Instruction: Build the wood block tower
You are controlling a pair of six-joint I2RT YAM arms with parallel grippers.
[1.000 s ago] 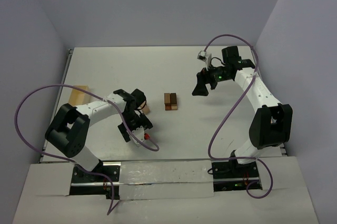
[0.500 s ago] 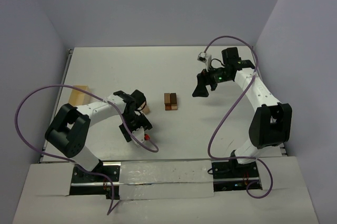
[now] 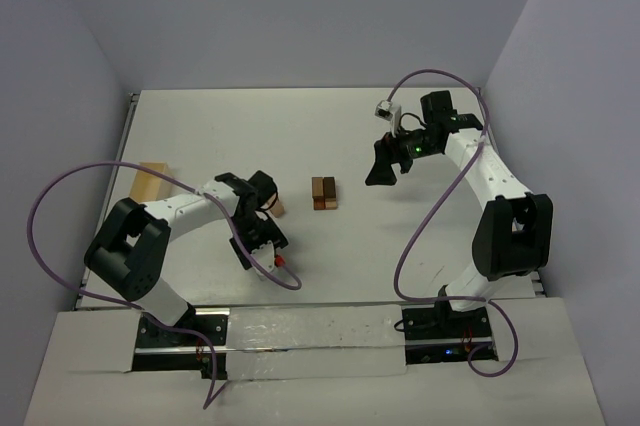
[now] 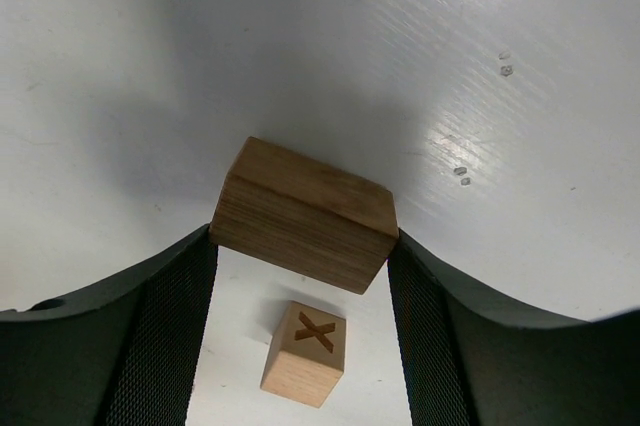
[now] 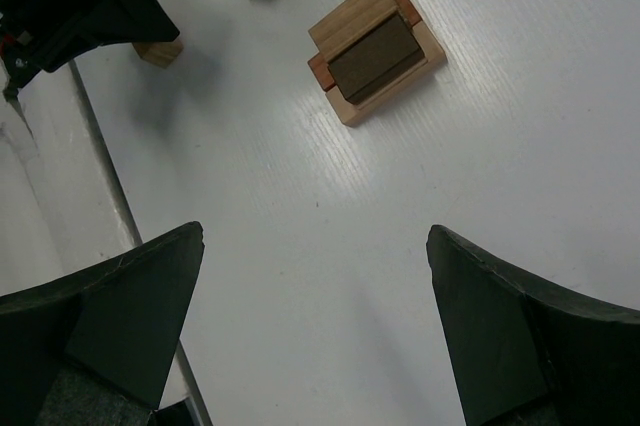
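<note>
Left claw (image 4: 302, 238) grips a brown wood block (image 4: 305, 216) for the tower (image 3: 323, 192); right claw (image 5: 315, 236) hangs wide open, standing clear.

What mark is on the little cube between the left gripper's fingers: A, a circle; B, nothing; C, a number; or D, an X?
D: in the left wrist view the cube, lying near the block, has an X on its top face.
</note>
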